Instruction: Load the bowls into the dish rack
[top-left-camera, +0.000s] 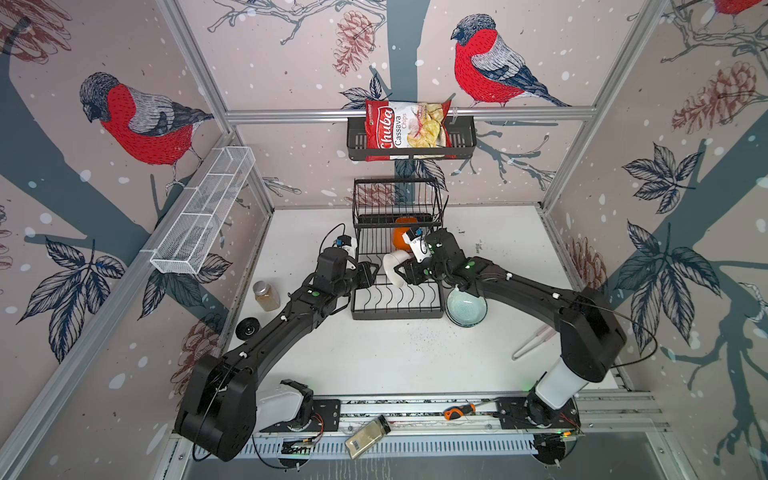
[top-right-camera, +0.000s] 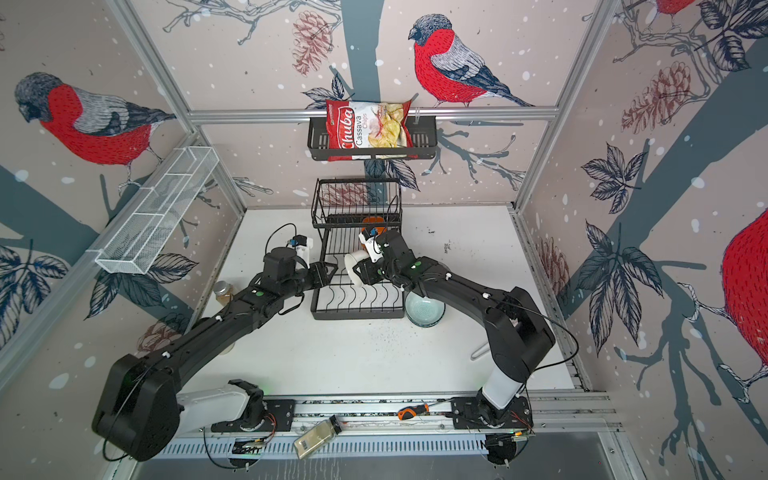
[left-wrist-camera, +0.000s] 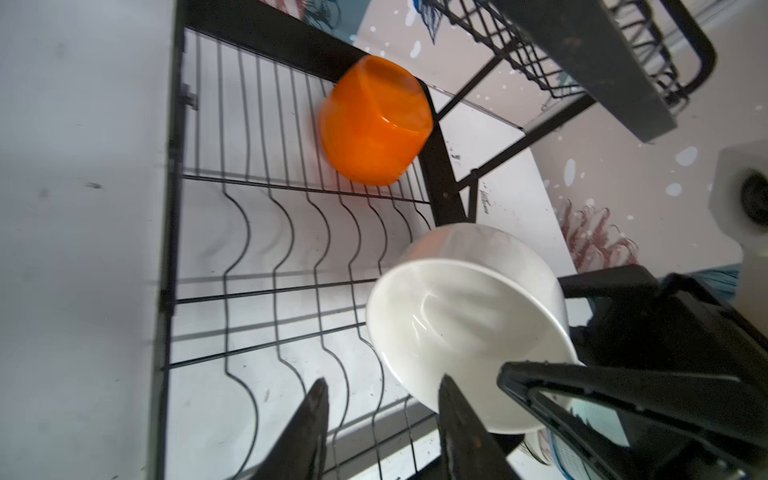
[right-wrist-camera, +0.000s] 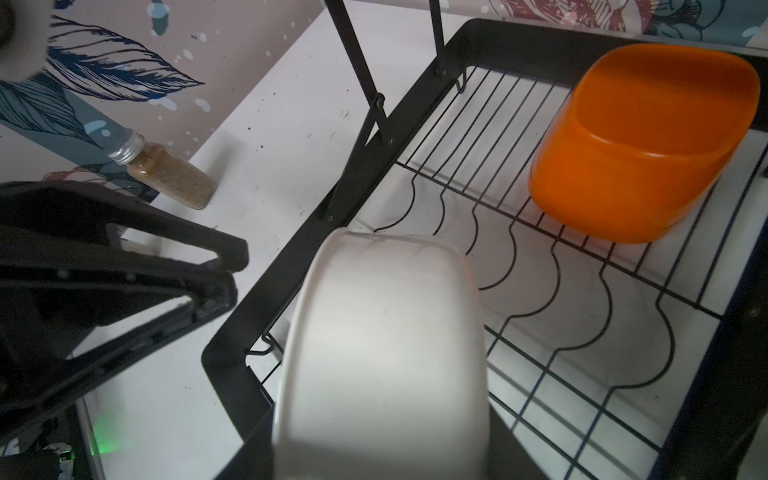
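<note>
The right gripper (top-left-camera: 401, 275) pinches a smooth white bowl (top-left-camera: 392, 266) on edge over the black wire dish rack (top-left-camera: 395, 316). The left gripper (top-left-camera: 374, 272) sits just beside it, fingers spread and empty.

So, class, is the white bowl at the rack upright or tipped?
Tipped on its side: the white bowl has its opening facing sideways toward the left gripper, above the dish rack.

One orange bowl (right-wrist-camera: 623, 166), one white bowl (left-wrist-camera: 465, 332), one mint-green bowl (top-left-camera: 467, 309) atop more, number unclear. One dish rack (top-left-camera: 395, 315), one spice jar (top-left-camera: 267, 296), one chip bag (top-left-camera: 405, 129), one screwdriver (top-left-camera: 456, 412).
</note>
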